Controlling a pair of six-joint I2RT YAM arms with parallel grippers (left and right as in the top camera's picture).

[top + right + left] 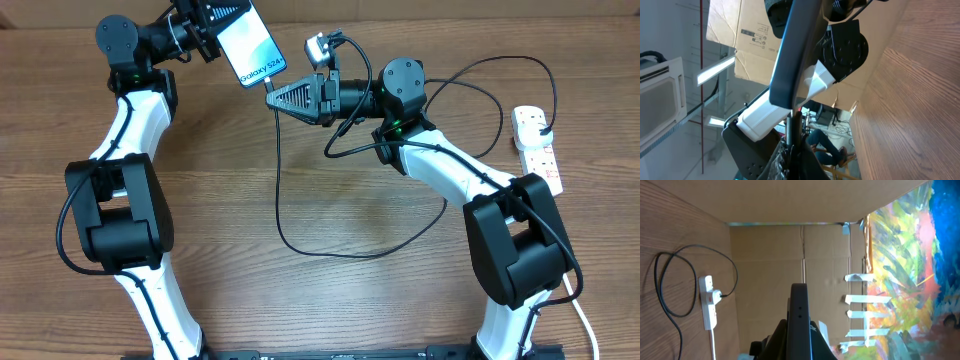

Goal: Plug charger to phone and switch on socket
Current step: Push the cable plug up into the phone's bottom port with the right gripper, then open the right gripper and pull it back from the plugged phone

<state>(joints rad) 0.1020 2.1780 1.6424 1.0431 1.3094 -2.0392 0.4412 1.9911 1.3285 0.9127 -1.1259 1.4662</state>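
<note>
L gripper clamps phone, held up off tabletop w/ port end facing R arm so plug can enter. R gripper pinches charger tip, just at phone's lower edge. Socket far right, well apart; charger's other end looks plugged in.

The table is brown wood with a fine streaked grain. At 11 o'clock in the overhead view, the phone shows a light-blue screen with dark lettering and black edges. The charger is black. At 3 o'clock the socket is white. The left arm and right arm are white with black joints and 1 green light each. In the left wrist view, a sheet at 3 o'clock is daubed green, yellow, orange and blue, with white tape strips beside it on tan cardboard.
</note>
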